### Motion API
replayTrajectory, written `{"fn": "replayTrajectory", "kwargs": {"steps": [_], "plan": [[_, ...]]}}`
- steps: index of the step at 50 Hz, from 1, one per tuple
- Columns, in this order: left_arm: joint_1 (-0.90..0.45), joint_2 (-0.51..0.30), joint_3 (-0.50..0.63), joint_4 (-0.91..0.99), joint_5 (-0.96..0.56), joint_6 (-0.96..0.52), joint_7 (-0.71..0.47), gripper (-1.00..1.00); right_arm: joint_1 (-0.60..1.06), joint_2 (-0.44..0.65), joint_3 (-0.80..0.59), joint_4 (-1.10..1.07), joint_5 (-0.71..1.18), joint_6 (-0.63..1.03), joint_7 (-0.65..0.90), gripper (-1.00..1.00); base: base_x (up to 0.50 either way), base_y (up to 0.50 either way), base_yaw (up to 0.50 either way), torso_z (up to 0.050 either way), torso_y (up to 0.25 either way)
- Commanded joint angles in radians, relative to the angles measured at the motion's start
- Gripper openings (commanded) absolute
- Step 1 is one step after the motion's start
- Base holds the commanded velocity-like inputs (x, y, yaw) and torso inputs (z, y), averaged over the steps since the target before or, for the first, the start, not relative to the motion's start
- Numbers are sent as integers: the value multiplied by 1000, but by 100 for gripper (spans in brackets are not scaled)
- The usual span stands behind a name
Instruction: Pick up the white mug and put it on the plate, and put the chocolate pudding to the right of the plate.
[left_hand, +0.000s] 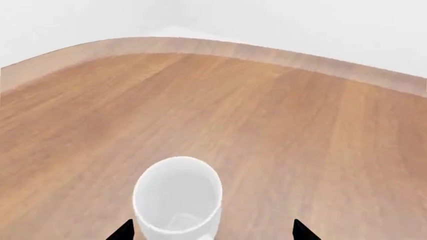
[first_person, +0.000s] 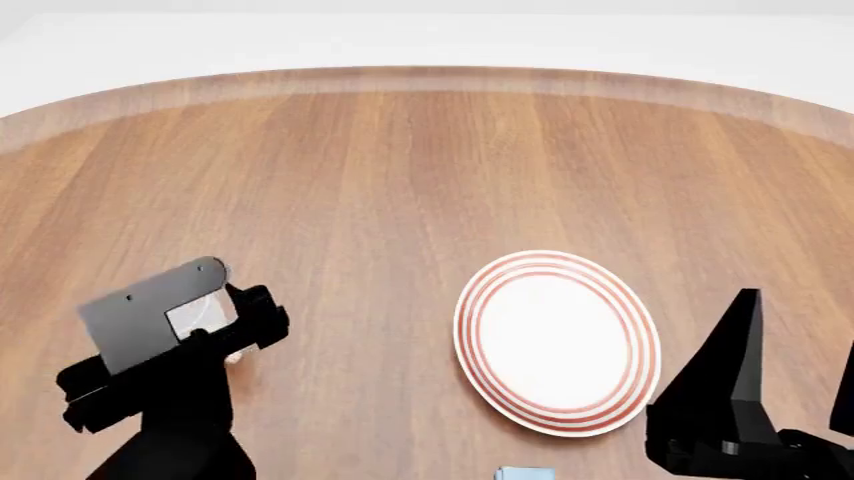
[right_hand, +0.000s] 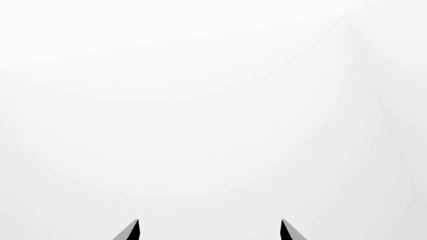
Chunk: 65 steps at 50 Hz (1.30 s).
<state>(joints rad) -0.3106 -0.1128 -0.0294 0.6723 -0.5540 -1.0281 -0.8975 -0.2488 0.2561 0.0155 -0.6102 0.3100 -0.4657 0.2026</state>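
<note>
The white mug (left_hand: 177, 195) stands upright on the wooden table, seen from above in the left wrist view. My left gripper (left_hand: 213, 232) is open above it, with the mug nearer one black fingertip (left_hand: 123, 231) than the other. In the head view the left arm (first_person: 174, 340) hides almost all of the mug. The plate (first_person: 558, 340), white with red rings, lies bare at centre right. A light blue corner of the chocolate pudding (first_person: 525, 473) shows at the bottom edge, in front of the plate. My right gripper (right_hand: 209, 231) is open, raised and facing a white wall, holding nothing.
The round wooden table's far edge (first_person: 427, 80) curves across the back, with white floor or wall beyond. The right arm (first_person: 727, 400) rises at the plate's right side.
</note>
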Motion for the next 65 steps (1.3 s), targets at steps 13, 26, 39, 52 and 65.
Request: {"fn": "replayTrajectory", "kwargs": {"steps": [13, 26, 39, 52, 65], "plan": [[-125, 102, -5, -221, -46, -50, -239, 100, -5, -6, 9, 0, -17, -5, -19, 100, 0, 0, 0, 0, 0], [-100, 99, -25, -379, -82, 107, -293, 100, -3, -3, -1, 10, -22, -8, -17, 100, 0, 0, 0, 0, 0], [-109, 85, -15, -489, -131, 209, -304, 100, -4, 3, -9, 6, -23, -8, -13, 100, 0, 0, 0, 0, 0], [-122, 82, -1, -518, -198, 270, -311, 100, -5, 7, -17, 13, -25, -14, -11, 100, 0, 0, 0, 0, 0], [-148, 70, 29, -520, -248, 299, -297, 100, -6, 12, -20, 16, -22, -19, -6, 100, 0, 0, 0, 0, 0]]}}
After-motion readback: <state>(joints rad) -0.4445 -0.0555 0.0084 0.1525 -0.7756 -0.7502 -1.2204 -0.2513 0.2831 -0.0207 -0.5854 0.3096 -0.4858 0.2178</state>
